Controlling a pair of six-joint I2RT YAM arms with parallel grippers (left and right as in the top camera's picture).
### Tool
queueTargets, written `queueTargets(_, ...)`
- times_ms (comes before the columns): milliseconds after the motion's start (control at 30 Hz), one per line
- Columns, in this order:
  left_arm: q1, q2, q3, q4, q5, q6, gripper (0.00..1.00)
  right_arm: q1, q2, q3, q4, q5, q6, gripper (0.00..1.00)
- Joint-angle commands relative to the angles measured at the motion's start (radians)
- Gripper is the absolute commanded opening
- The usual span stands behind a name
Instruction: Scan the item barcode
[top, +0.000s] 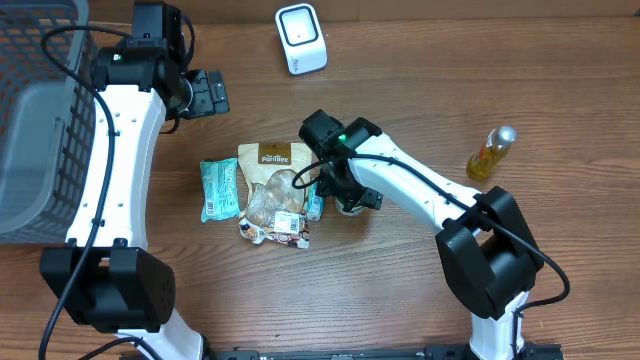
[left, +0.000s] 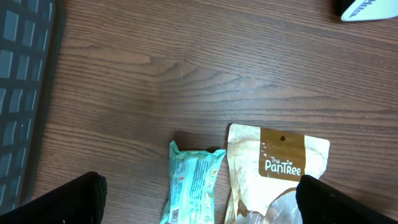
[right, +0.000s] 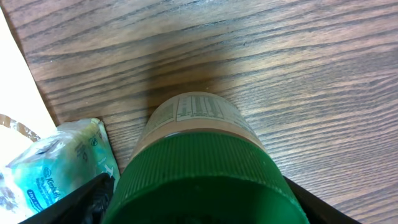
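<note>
A grey basket (top: 40, 110) sits well left of the PanTree pouch (top: 272, 185). Up-left of the pouch the left gripper (top: 207, 93) hangs over the counter (top: 420, 60), jaws wide apart. A teal packet (top: 218, 188) lies just left of the pouch, and the white scanner (top: 300, 38) is beyond it. Just right of the pouch, the green-lidded jar (right: 199, 118) sits inside the right gripper (top: 352, 198), a jaw on each side; whether they clamp it I cannot tell. A yellow bottle (top: 490, 153) is well right.

The left arm stretches far, left gripper (top: 210, 93) spread wide; the right arm reaches the middle, right gripper (top: 347, 197) pointing down.
</note>
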Motion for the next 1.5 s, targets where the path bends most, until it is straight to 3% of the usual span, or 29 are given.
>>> queueTargets(0,-0.006,-0.008,0.012,0.0,0.002,-0.003,1.0,0.002,-0.002,-0.002,0.007,0.0,0.003,0.78)
queueTargets(333,-0.006,-0.008,0.012,0.0,0.002,-0.003,0.99,0.002,-0.002,-0.002,0.026,0.004,-0.003,0.75)
queueTargets(600,-0.006,-0.008,0.012,0.0,0.002,-0.003,1.0,0.002,-0.002,-0.002,0.064,0.007,-0.115,0.74)
queueTargets(933,-0.006,-0.008,0.012,0.0,0.002,-0.003,0.99,0.002,-0.002,-0.002,0.056,0.185,-0.119,0.74)
queueTargets(1167,-0.006,-0.008,0.012,0.0,0.002,-0.003,0.99,0.002,-0.002,-0.002,0.058,0.227,-0.246,0.74)
queueTargets(1367,-0.006,-0.008,0.012,0.0,0.002,-0.003,1.0,0.002,-0.002,-0.002,0.066,0.205,-0.198,0.71)
queueTargets(1400,-0.006,-0.008,0.012,0.0,0.002,-0.003,1.0,0.002,-0.002,-0.002,0.062,0.188,-0.158,0.72)
queueTargets(1467,-0.006,-0.008,0.012,0.0,0.002,-0.003,1.0,0.002,-0.002,-0.002,0.033,0.137,0.006,0.92)
